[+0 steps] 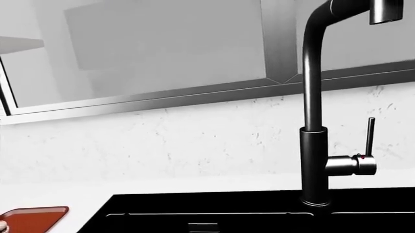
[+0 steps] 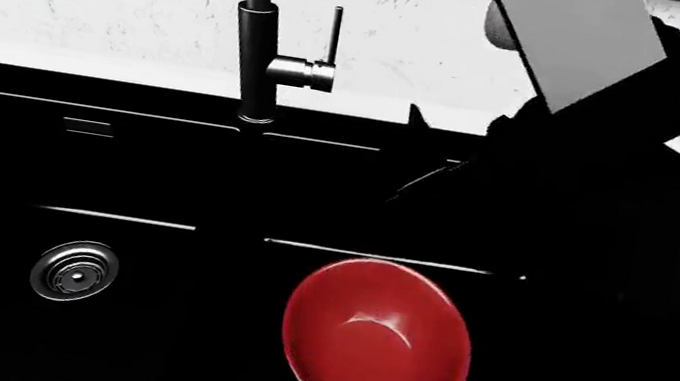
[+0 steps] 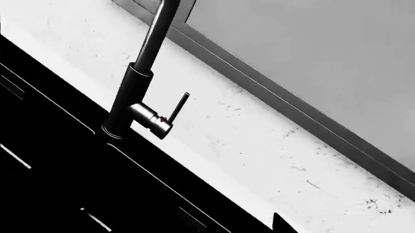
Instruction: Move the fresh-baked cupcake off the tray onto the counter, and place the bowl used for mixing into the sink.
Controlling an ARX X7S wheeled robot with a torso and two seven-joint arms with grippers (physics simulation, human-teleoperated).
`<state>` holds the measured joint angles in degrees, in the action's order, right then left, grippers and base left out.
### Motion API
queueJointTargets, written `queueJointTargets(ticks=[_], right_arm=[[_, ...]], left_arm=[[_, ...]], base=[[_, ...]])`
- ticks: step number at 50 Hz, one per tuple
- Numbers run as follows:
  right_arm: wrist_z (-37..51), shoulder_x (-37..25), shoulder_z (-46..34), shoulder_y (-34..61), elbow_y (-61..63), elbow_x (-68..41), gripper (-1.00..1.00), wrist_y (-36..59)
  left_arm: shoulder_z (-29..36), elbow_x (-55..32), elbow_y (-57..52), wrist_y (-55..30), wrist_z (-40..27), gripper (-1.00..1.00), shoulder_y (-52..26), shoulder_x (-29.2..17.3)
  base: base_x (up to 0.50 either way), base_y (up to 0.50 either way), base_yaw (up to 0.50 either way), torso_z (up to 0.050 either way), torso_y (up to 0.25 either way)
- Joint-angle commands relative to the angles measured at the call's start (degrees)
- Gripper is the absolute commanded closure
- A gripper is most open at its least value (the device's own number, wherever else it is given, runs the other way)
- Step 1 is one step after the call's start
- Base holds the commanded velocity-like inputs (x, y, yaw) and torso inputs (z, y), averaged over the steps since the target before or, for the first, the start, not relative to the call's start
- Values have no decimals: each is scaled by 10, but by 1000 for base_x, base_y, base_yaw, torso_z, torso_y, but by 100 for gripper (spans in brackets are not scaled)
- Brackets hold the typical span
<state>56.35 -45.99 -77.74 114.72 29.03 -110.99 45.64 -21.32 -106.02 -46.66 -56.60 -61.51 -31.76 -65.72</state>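
The glossy red bowl [image 2: 376, 343] sits upright in the right basin of the black sink [image 2: 153, 173], with nothing holding it. My right arm [image 2: 616, 151] is a dark shape above and behind the bowl. Its gripper blends into the black sink, and only one dark fingertip [image 3: 283, 224] shows against the white counter [image 3: 214, 145]. A corner of the red-brown tray [image 1: 36, 218] lies on the counter [image 1: 58, 194] left of the sink [image 1: 246, 213]. The cupcake is mostly out of view. My left gripper cannot be made out against the black basin.
A tall dark faucet [image 2: 255, 36] with a side lever [image 2: 331, 38] stands behind the divider between the basins. A silver drain [image 2: 74, 270] sits in the left basin. A speckled white backsplash [image 1: 194, 136] and a window frame [image 1: 162, 94] rise behind the counter.
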Motion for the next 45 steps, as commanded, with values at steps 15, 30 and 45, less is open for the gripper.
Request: queueJointTargets(ticks=[15, 30, 45], right_arm=[[72, -130, 82, -65, 73, 33, -100, -173], [92, -136, 83, -52, 82, 27, -100, -154], [91, -154, 91, -70, 102, 58, -100, -172]], left_arm=[[-28, -7, 1, 0, 3, -100, 13, -2], [-49, -6, 1, -1, 5, -100, 27, 7], [-56, -2, 0, 0, 9, -100, 34, 15]], base=[[0, 0, 0, 0, 0], [-436, 0, 0, 0, 2], [-500, 21, 0, 0, 0]])
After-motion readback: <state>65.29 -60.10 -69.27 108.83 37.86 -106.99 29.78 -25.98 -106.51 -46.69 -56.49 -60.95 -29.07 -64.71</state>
